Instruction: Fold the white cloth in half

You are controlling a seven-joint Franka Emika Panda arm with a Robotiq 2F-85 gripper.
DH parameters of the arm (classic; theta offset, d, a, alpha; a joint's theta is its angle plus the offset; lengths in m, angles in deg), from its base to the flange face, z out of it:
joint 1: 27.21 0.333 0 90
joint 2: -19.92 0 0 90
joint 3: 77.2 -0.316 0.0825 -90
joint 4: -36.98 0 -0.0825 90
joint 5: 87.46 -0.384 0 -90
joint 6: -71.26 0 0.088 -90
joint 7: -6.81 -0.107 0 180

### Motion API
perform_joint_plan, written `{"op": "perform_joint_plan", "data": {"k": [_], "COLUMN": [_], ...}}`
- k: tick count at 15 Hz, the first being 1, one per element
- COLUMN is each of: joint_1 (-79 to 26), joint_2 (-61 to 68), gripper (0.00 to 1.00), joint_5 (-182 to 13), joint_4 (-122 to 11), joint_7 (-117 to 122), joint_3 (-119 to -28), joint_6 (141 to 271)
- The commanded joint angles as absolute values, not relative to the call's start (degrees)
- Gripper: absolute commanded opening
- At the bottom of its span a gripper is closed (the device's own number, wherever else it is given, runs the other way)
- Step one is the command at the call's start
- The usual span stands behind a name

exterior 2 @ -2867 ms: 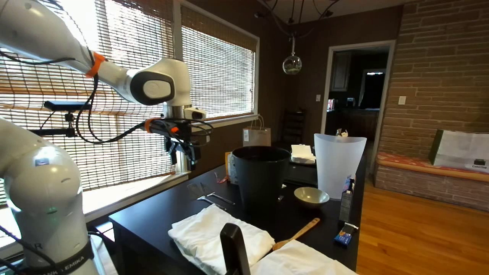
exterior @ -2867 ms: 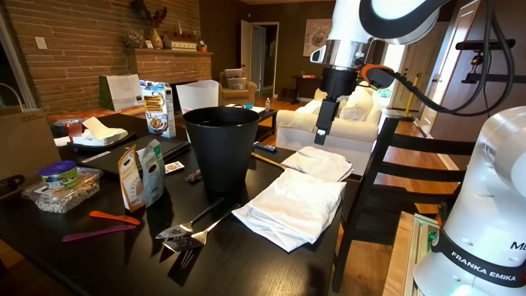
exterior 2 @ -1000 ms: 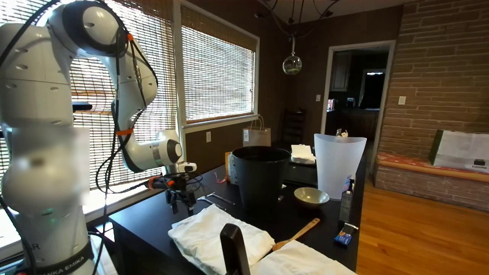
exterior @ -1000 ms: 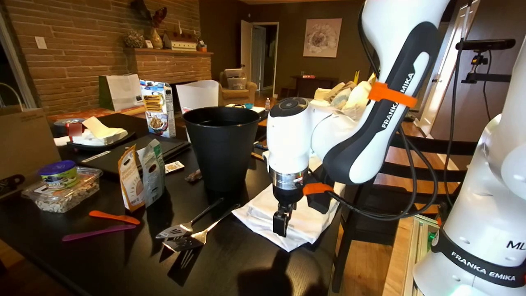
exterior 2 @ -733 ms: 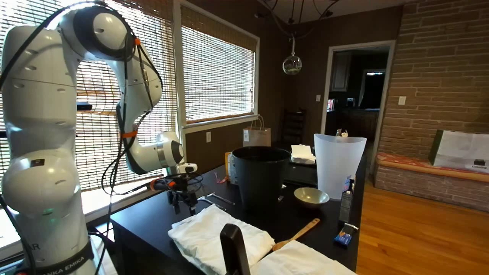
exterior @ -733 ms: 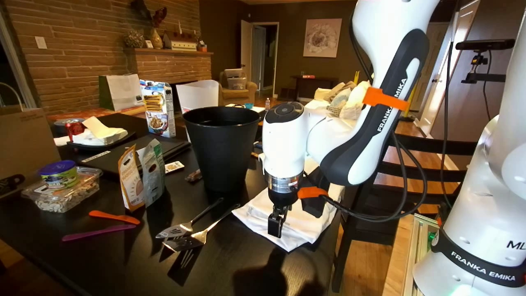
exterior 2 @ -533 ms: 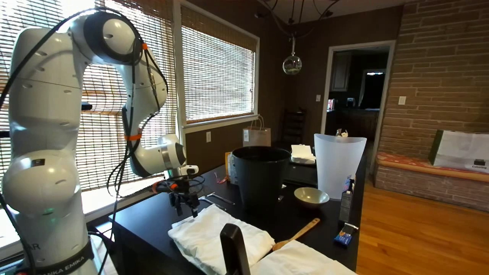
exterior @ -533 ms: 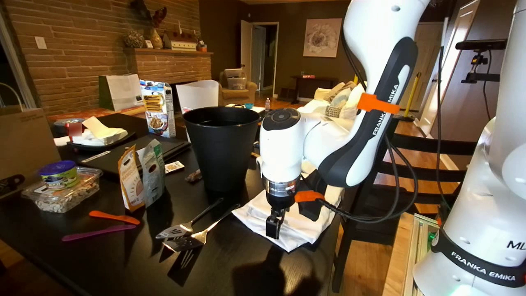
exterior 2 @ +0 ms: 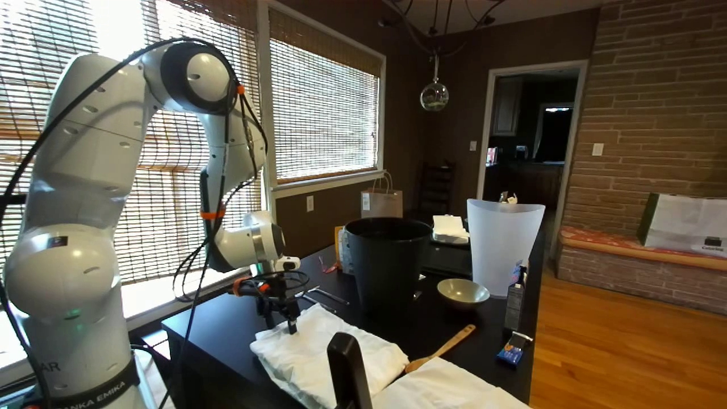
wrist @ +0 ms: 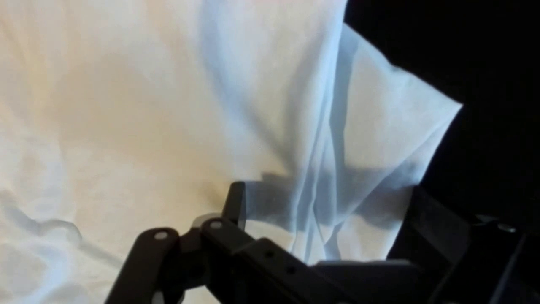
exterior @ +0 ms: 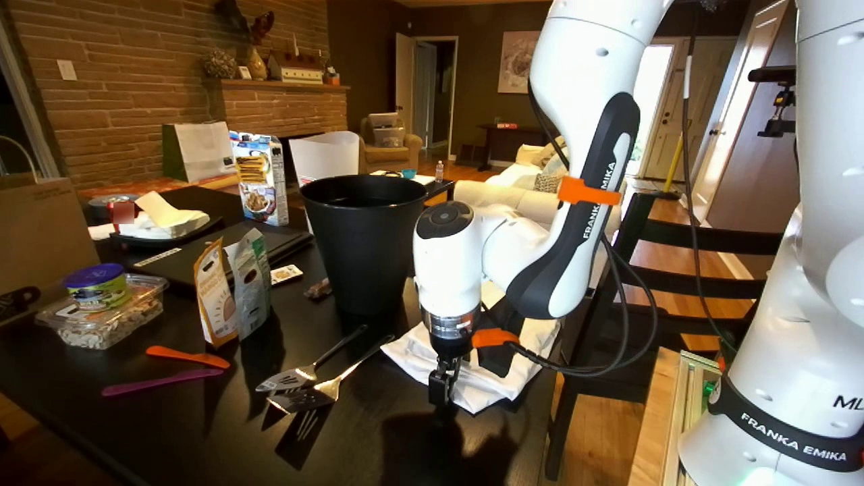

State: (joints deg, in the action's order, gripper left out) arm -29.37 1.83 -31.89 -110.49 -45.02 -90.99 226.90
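The white cloth (exterior: 499, 391) lies slightly rumpled near the table's end, and its layered edge shows in an exterior view (exterior 2: 318, 358). The arm partly covers it. In the wrist view the cloth (wrist: 126, 105) fills the left and middle, with folds and a pointed corner at right. My gripper (wrist: 328, 188) is open and pointing down. One finger (wrist: 236, 202) is over the cloth, the other (wrist: 438, 228) at its outer edge, so cloth layers lie between them. The gripper is low at the cloth's edge in both exterior views (exterior: 442, 393) (exterior 2: 281, 328); whether the fingertips touch it I cannot tell.
A black bin (exterior 2: 389, 267) stands beside the cloth. Metal spatulas (exterior: 317, 388) lie close to the gripper. A second white cloth (exterior 2: 448, 389), a wooden spoon (exterior 2: 443, 349) and a bowl (exterior 2: 463, 292) are on the table. A dark chair (exterior: 634, 283) stands at the edge.
My gripper has come down from high above the table to the cloth's edge. Over the last second it moved slightly lower and along the edge, staying open. The cloth looks unmoved.
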Motion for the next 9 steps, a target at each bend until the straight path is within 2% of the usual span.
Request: {"op": "perform_joint_plan", "data": {"k": [1, 2, 3, 4, 9], "joint_1": [-28.24, -28.15, -28.07, -27.96, -27.87], "joint_2": [-1.43, -1.78, -2.14, -2.32, -2.17], "gripper": [1.0, 1.0, 0.75, 0.74, 0.39], "joint_5": [-29.54, -29.79, -29.87, -29.9, -30.2], "joint_4": [-108.09, -107.85, -107.67, -107.56, -106.8], "joint_7": [-47.49, -47.31, -47.18, -47.18, -46.66], "joint_3": [-89.83, -89.85, -89.78, -89.72, -89.4], "joint_6": [227.33, 227.21, 227.11, 226.88, 225.67]}}
